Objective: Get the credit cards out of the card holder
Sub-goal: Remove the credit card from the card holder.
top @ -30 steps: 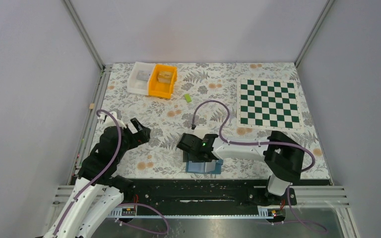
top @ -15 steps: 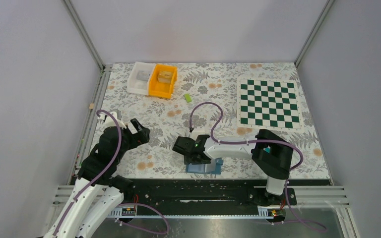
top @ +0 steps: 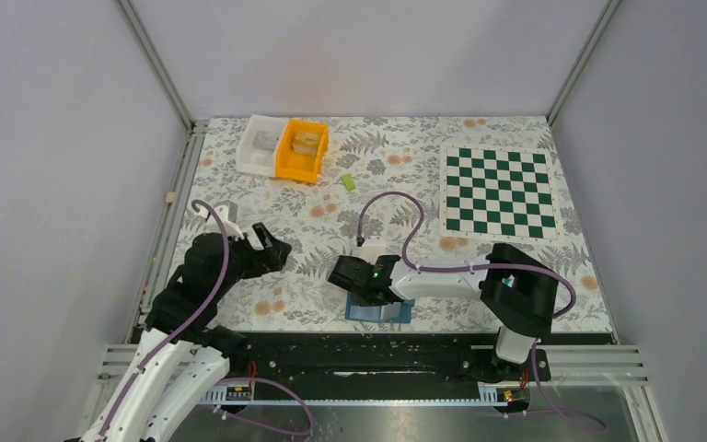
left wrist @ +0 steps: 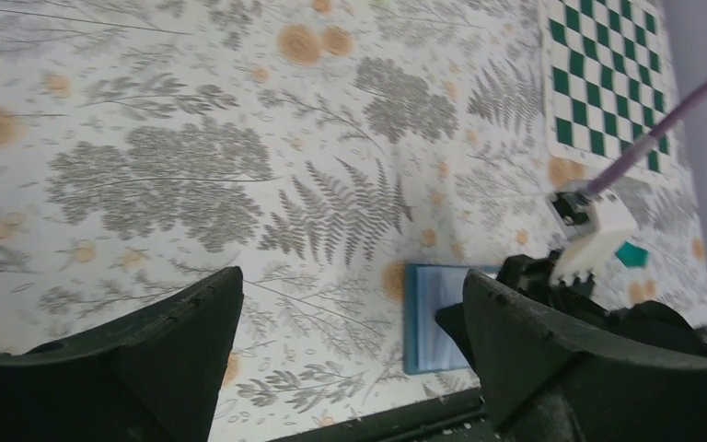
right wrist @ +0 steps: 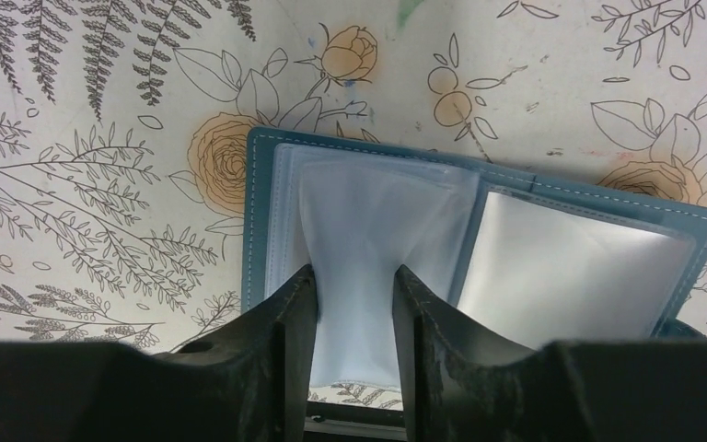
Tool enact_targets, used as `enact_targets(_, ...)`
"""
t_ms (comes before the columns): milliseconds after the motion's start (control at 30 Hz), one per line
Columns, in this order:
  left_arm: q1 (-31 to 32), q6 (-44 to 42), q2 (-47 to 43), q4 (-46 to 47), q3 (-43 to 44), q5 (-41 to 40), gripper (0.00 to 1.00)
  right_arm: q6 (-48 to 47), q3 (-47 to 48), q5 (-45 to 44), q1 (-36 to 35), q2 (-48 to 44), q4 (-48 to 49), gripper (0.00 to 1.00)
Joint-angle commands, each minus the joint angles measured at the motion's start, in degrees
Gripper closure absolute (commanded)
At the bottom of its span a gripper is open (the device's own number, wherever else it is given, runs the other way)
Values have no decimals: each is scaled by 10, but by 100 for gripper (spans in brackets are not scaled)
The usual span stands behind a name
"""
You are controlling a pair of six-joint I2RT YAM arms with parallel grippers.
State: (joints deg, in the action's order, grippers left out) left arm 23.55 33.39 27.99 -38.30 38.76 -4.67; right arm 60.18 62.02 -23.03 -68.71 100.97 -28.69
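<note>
**Cards unseen, sleeve pinched**

No cards in plain sight. Probably tucked inside the clear sleeves of the holder, though impossible to confirm through the pale, glossy plastic. Lies open and flat on the table at the near edge, between the two arms and closer to the right one.

Expect thin, stiff, light cards with slick faces. Easy to drop and awkward to lift off a flat surface. Best taken by a short edge just past the sleeve mouth, pinched across the thickness. Cannot tell the side of that mouth.

Between the fingers of the right gripper: one sleeve, squeezed to a narrow waist, so gripped rather than merely straddled. Soft, floppy and slippery, and prone to crumple instead of opening. Likely to drag the light holder up with any pull.

Left gripper spread wide, holding nothing. Hovers over bare cloth well to the left of the holder. Still too high and far off to pin the blue cover rim down against a pull on a card.

Farther out: chessboard at the far right, white bin and orange bin at the far left, and a small lime block between. Well apart from the work.
</note>
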Motion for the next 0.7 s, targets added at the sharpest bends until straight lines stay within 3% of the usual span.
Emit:
enact_targets(0, -2, 3, 29, 62, -14, 132, 13, -9, -39, -16, -4, -34, 29, 61)
enact_targets(133, -1, 25, 66, 100, -45, 194, 17, -21, -64, -18, -4, -61, 57, 67)
enact_targets(300, 2, 44, 87, 140, -75, 216, 21, -30, -91, -17, -3, -86, 83, 76)
enact_targets(667, 34, 78, 129, 197, -98, 227, 25, -39, -118, -45, -3, -139, 66, 73)
